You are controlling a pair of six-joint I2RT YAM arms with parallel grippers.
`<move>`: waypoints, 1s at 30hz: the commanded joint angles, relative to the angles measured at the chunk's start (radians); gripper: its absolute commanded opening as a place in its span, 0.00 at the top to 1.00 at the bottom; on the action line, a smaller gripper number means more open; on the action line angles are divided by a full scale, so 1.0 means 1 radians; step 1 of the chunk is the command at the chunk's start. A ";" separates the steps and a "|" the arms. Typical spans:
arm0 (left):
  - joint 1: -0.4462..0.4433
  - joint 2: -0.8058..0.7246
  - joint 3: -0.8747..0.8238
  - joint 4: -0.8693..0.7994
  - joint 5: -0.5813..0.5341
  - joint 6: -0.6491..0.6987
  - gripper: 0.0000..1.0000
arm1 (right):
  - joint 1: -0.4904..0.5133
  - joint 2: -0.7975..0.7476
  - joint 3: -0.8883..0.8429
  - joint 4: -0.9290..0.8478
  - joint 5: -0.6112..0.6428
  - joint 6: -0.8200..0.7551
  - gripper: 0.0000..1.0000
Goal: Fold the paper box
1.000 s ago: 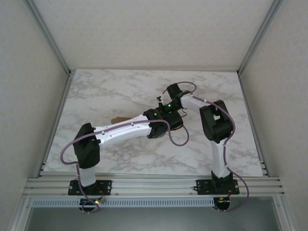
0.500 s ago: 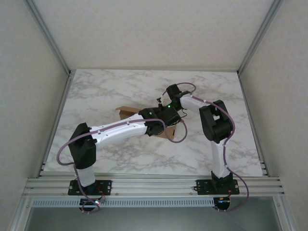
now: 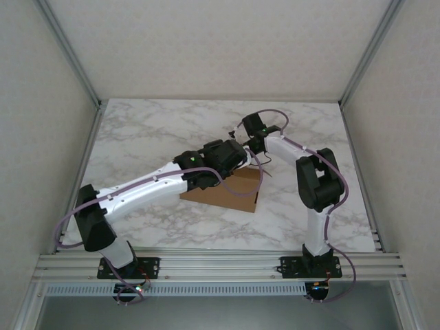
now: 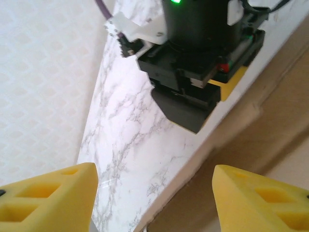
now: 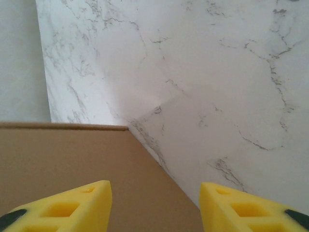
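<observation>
Paper box [image 3: 230, 192] shows more; right end effector [image 5: 154, 203] has opened.

A white, grey-veined marble bench [image 3: 151, 130] carries a single brown cardboard paper box [image 3: 227, 194], which rests near the middle of its surface.

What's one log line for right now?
paper box: on table | left hand: open | right hand: open, over box edge
</observation>
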 commanded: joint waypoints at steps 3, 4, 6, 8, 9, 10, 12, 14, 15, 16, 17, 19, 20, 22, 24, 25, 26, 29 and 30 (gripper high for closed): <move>0.005 -0.040 -0.067 0.041 0.042 -0.038 0.38 | 0.008 -0.041 -0.031 0.039 -0.043 0.012 0.49; 0.002 -0.037 -0.079 0.042 0.050 -0.052 0.39 | 0.012 -0.042 -0.034 0.045 -0.054 0.009 0.50; -0.010 -0.046 -0.116 0.066 0.049 -0.085 0.40 | 0.024 -0.042 -0.036 0.035 -0.061 -0.012 0.52; -0.012 -0.064 -0.135 0.103 0.036 -0.126 0.42 | 0.033 -0.047 -0.043 0.026 -0.061 -0.033 0.53; -0.013 -0.075 -0.132 0.110 0.040 -0.148 0.43 | 0.036 -0.055 -0.050 0.024 -0.052 -0.040 0.53; -0.014 -0.090 -0.127 0.114 0.046 -0.163 0.43 | 0.036 -0.063 -0.060 0.030 -0.049 -0.041 0.54; -0.026 -0.132 -0.115 0.128 0.059 -0.188 0.44 | 0.036 -0.088 -0.082 0.047 -0.035 -0.039 0.56; -0.038 -0.173 -0.100 0.138 0.071 -0.208 0.44 | 0.036 -0.112 -0.093 0.060 -0.033 -0.035 0.57; -0.042 -0.191 -0.090 0.140 0.082 -0.221 0.44 | 0.038 -0.122 -0.095 0.061 -0.029 -0.033 0.57; -0.044 -0.209 -0.082 0.141 0.091 -0.233 0.44 | 0.039 -0.128 -0.095 0.055 -0.023 -0.037 0.58; -0.045 -0.225 -0.076 0.146 0.102 -0.249 0.44 | 0.043 -0.139 -0.097 0.051 -0.014 -0.043 0.58; -0.045 -0.252 -0.070 0.154 0.115 -0.281 0.45 | 0.049 -0.153 -0.105 0.046 0.003 -0.049 0.59; -0.045 -0.264 -0.074 0.163 0.118 -0.294 0.45 | 0.054 -0.160 -0.112 0.048 0.012 -0.053 0.60; -0.044 -0.289 -0.104 0.198 0.102 -0.314 0.46 | 0.059 -0.168 -0.129 0.056 0.024 -0.057 0.61; -0.040 -0.305 -0.147 0.245 0.054 -0.329 0.48 | 0.063 -0.170 -0.138 0.058 0.041 -0.061 0.61; -0.035 -0.313 -0.169 0.273 0.014 -0.346 0.51 | 0.068 -0.173 -0.142 0.055 0.053 -0.062 0.62; -0.028 -0.315 -0.180 0.291 -0.036 -0.385 0.55 | 0.071 -0.177 -0.146 0.055 0.068 -0.065 0.62; 0.015 -0.303 -0.156 0.266 -0.097 -0.511 0.77 | 0.073 -0.204 -0.162 0.067 0.124 -0.062 0.64; 0.029 -0.303 -0.152 0.261 -0.098 -0.535 0.90 | 0.074 -0.219 -0.166 0.072 0.147 -0.059 0.65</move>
